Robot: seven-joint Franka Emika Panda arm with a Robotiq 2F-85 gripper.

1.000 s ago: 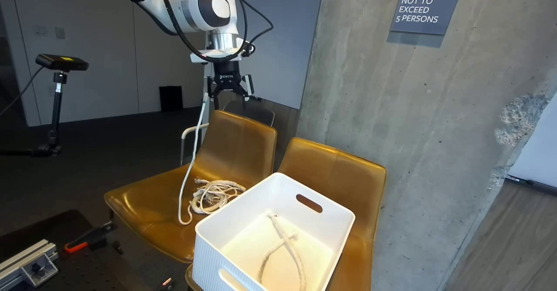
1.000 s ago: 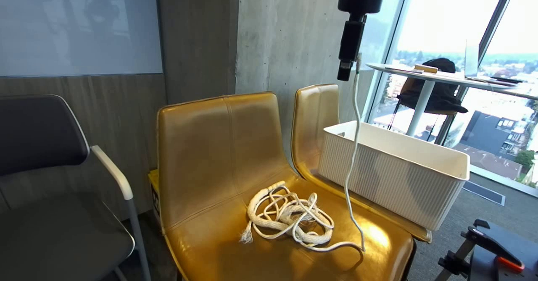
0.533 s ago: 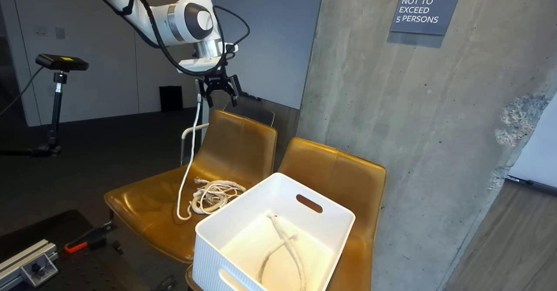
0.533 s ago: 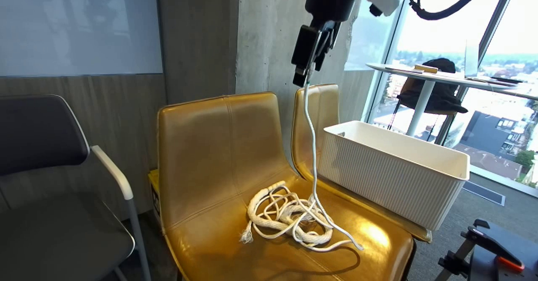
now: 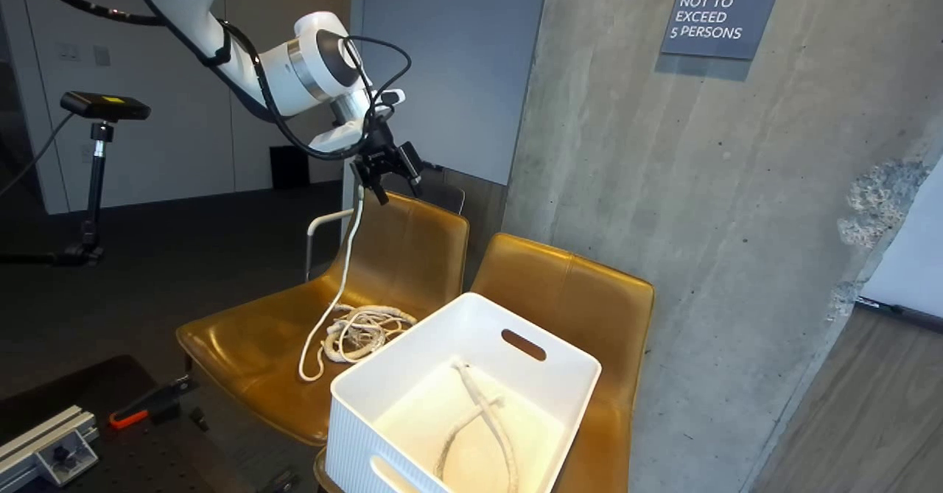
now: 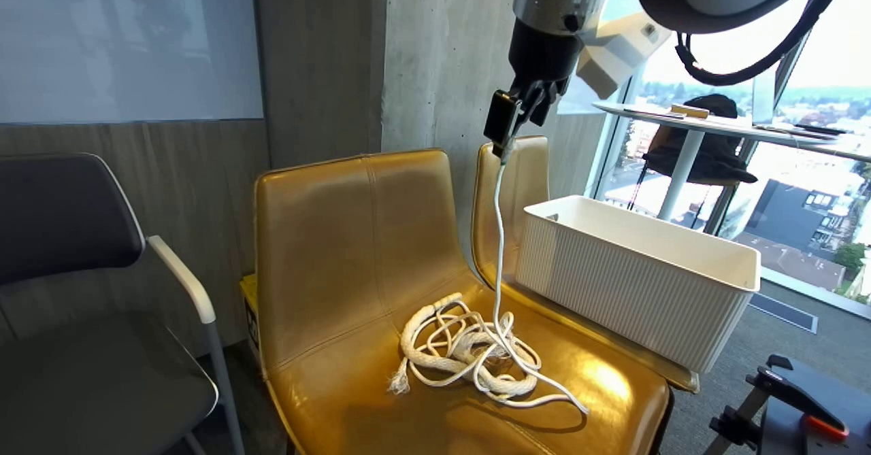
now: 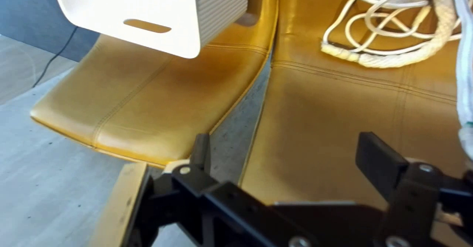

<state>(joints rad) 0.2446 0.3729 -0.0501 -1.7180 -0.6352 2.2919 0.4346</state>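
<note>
White cord hangs from one side of the gripper (jaws apart).

chairs: glossy leather-look | bin: ribbed plastic | rope: matt, braided

Rope coil partly beyond wrist view

In an exterior view the white arm slopes in from the upper left to a rounded joint, then turns into the silver wrist. The claw hangs at a slant below, pointing downward in both exterior views. In the wrist view its black fingers stand well apart, a wide gap between them.
</note>
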